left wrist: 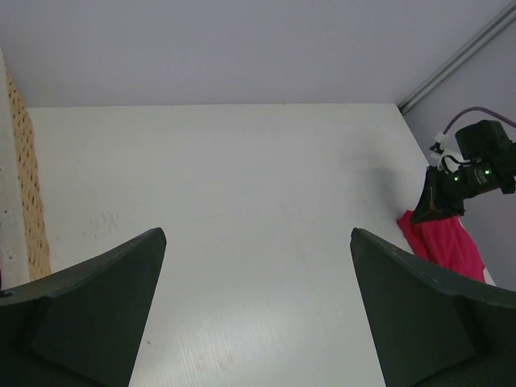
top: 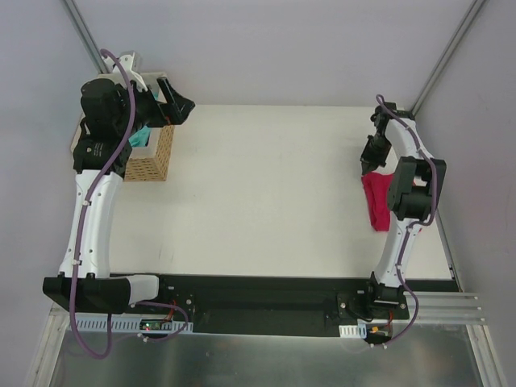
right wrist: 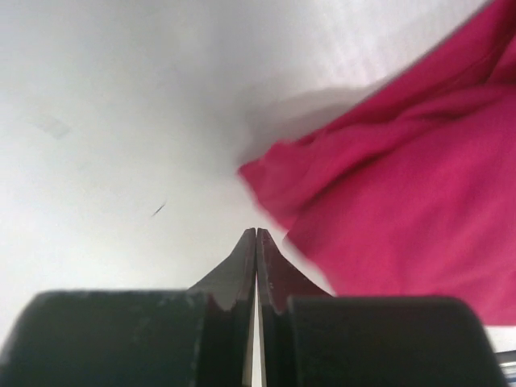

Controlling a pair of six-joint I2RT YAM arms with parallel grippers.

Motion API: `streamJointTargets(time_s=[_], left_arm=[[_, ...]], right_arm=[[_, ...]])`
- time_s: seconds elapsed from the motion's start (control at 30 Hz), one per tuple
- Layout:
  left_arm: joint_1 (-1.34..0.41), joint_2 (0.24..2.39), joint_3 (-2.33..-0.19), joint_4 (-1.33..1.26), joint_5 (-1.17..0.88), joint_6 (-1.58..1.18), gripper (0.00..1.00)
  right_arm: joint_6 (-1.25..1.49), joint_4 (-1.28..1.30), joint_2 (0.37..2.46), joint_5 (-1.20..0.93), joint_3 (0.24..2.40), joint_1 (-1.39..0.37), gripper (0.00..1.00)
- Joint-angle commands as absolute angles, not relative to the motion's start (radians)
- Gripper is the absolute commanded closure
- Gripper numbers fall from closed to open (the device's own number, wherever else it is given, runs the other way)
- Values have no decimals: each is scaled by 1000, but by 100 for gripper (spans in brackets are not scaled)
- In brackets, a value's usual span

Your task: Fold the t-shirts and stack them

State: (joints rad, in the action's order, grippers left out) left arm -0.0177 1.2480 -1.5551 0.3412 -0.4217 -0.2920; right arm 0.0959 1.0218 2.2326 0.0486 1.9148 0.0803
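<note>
Pressed flat together, the fingers of the right gripper (right wrist: 255, 234) fill the bottom of the right wrist view, clenched with no cloth between them. Just ahead of their tips lies the nearest corner of the crimson-pink t-shirt (right wrist: 403, 193), and the rumpled fabric spreads away to the tips' right side. From above, this shirt lies in a roughly square shape, partly hidden under the right arm. It reaches from under the right gripper back towards that arm's base, close along the right edge of the table (top: 266, 185).

The left gripper (left wrist: 258, 234) stands released, its two dark fingers spread wide with nothing between them, and it points across the table towards the right arm. Beside and below it sits the wicker basket (top: 153, 157), at the table's left edge. The turquoise t-shirt (top: 143, 135) shows inside the basket, mostly hidden under the left arm, so its lie cannot be told.

Between the two hands, white table surface stretches wide, bounded by the grey walls at the far side and on the right.
</note>
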Motion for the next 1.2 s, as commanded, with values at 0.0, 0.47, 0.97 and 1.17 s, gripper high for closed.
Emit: streamJointTargets(time_s=[0.0, 0.47, 0.97, 1.17], left_arm=[[-12, 1273, -1571, 308, -459, -304, 1], [-31, 1281, -1451, 282, -425, -241, 1], [-28, 1270, -1214, 172, -344, -210, 1], [41, 1197, -1109, 95, -259, -176, 1]], right_arm=[[80, 956, 1958, -22, 1872, 2, 99], [5, 471, 1716, -197, 1378, -40, 99], [-98, 307, 1284, 67, 1333, -49, 1], [-111, 340, 1275, 90, 1243, -29, 4]])
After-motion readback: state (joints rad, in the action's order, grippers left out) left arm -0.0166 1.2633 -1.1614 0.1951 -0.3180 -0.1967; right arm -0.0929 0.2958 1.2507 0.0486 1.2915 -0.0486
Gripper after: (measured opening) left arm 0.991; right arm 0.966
